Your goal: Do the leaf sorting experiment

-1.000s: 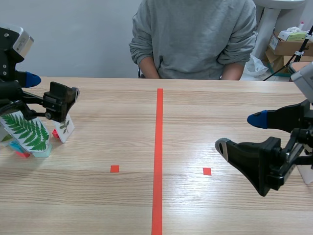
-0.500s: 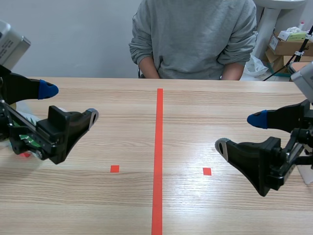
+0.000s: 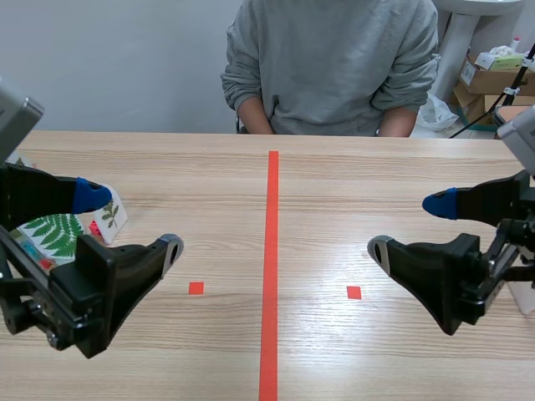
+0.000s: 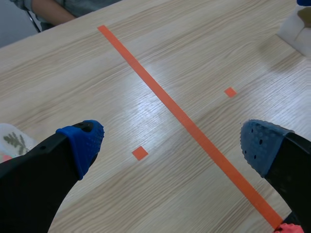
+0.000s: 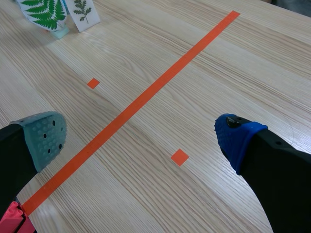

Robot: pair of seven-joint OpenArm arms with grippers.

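Two white leaf cards stand at the table's left: a large fern card (image 3: 54, 234) and a small sprig card (image 3: 110, 215). The right wrist view shows the fern card (image 5: 46, 12) and the sprig card (image 5: 83, 12) far ahead. My left gripper (image 3: 129, 223) hangs open just right of and nearer than the cards, holding nothing. In its own view the left gripper (image 4: 170, 145) spans bare wood, with the sprig card (image 4: 12, 138) beside its left finger. My right gripper (image 3: 410, 225) stands open and empty at the right, and its own view shows the tape line ahead.
A person in a grey sweatshirt (image 3: 330, 67) sits across the table, hands out of sight. A white object (image 3: 525, 296) stands at the table's right edge behind my right arm. Cardboard boxes (image 3: 493, 75) are stacked beyond the far right corner.
My left gripper has drawn away from the leaf cards, toward the near edge and to the right, staying open. The cards are partly uncovered again. The right arm has not moved.
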